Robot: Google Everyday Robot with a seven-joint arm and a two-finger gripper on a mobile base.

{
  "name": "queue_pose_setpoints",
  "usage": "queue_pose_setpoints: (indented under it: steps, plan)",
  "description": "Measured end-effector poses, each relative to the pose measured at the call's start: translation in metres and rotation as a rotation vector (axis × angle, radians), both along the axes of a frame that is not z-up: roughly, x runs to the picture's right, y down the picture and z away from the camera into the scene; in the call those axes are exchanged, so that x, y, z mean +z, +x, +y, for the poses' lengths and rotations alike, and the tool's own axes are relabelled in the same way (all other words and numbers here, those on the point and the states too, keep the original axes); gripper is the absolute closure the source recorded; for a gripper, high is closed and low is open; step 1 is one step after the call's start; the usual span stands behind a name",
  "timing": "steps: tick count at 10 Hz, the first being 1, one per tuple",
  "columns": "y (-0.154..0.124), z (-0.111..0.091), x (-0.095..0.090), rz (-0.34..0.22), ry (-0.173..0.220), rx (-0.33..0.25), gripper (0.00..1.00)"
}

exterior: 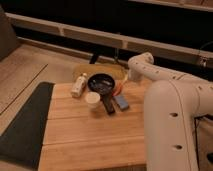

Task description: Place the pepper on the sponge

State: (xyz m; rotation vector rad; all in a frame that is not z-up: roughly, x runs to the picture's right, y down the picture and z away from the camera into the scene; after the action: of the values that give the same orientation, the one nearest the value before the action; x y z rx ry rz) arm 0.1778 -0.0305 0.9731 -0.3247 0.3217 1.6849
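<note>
Pepper [118, 89] looks small, light and glossy: likely slippery and rounded, so pinch across the narrow middle, not the tapered ends. It lies on the wooden table [85, 135], between the rim of the black pan [101, 82] and the sponge [121, 102], just beside the sponge's far edge and apparently not on it. Gripper [125, 81] hangs just above and behind the pepper; spread or clamped, cannot tell. Sponge is flat, probably soft, so pepper may roll off

Orange-red pepper [118, 90] glows beside the blue-grey sponge [121, 102], black pan [101, 83] and cream cup [92, 99] on the honey-striped wooden bench [85, 137]. The pincer [125, 82], seemingly white like its arm [160, 75], hangs just beside the pepper.
</note>
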Motion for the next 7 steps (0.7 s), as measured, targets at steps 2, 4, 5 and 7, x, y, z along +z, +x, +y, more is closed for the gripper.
queue_pose_setpoints:
  steps: [2, 4, 5, 7]
  plan:
    - [-0.006, 0.006, 0.011, -0.022, -0.034, -0.012, 0.35]
    - [-0.011, 0.011, 0.024, -0.040, -0.073, -0.028, 0.35]
    - [-0.013, 0.011, 0.028, -0.046, -0.082, -0.035, 0.35]
    - [-0.021, 0.007, 0.035, -0.064, -0.094, -0.056, 0.35]
